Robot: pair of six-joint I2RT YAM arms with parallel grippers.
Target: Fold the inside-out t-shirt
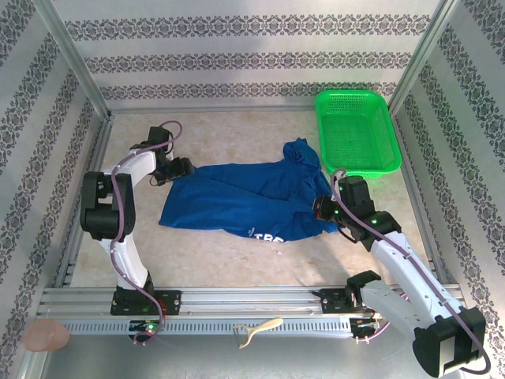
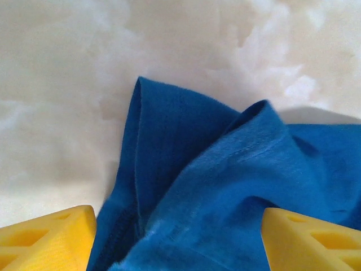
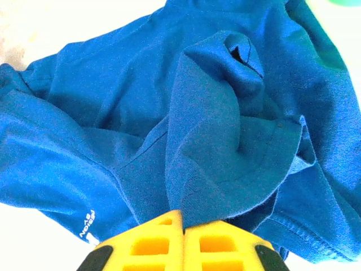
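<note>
While the inside-out t-shirt (image 1: pixel 237 197) is lying crumpled and roughly spread across the middle of the marbled table (image 1: pixel 237 130), the two arms are working at its opposite ends, which suggests they are trying to draw it flat before any fold. The left gripper (image 1: pixel 180 168) is hovering at the shirt's left end with its yellow fingers (image 2: pixel 51 240) standing wide apart. In the left wrist view a ridged fold of blue cloth with a stitched hem is running up between them, and I cannot tell whether it is touching either pad, so the hand is straddling the cloth rather than gripping it, probably lining up a pinch on that edge. The right gripper (image 1: pixel 319 208) is sitting at the shirt's right end, near the green mesh basket (image 1: pixel 355 130) but apart from it, with its fingers pressed together. In the right wrist view a flap of blue fabric is rising straight into the seam between them, so I am judging that it is clamping a fold of the shirt and holding that end as an anchor. Along the near hem white lettering (image 1: pixel 266 234) is peeking out, so a strip of the printed face is showing there while the rest is presenting plain blue. Folding proper is not yet beginning: the cloth is bunching around the right-hand grip and is needing smoothing first.
</note>
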